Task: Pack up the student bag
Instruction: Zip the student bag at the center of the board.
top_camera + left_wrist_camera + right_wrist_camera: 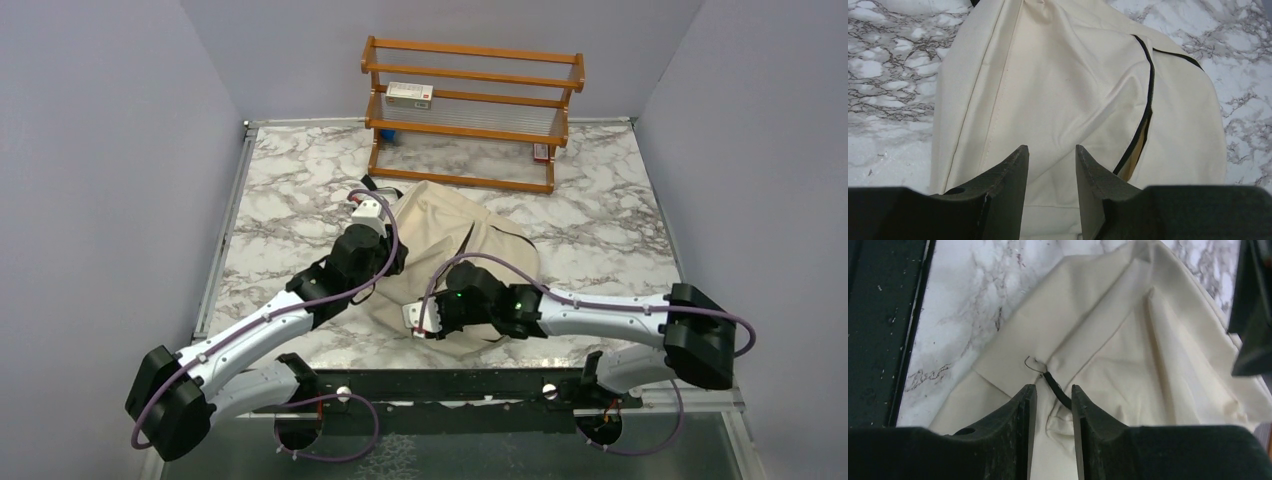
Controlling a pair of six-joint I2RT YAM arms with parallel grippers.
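**A:** What is seen at the left?

**B:** The left gripper (368, 210) is set at the far-left edge of the student bag (440, 225). Its jaws are seen part spread, and the gap is filled with cream cloth. Whether that cloth is pinched cannot be told.

**A:** And where is the bag placed?

**B:** It is laid slumped in the middle of the marble table (290, 180), between the two arms. It is near a wooden rack (475, 50), on which a small box (409, 94) is set. A black zipper (1149, 90) is seen curving down the bag's side.

**A:** And on the right?

**B:** The right gripper (412, 322) is placed at the bag's near edge. A narrow gap is shown between its jaws. A black zip pull (1054, 384), tipped with a thin wire ring (1032, 362), is seen running into that gap. Whether the pull is clamped cannot be told.
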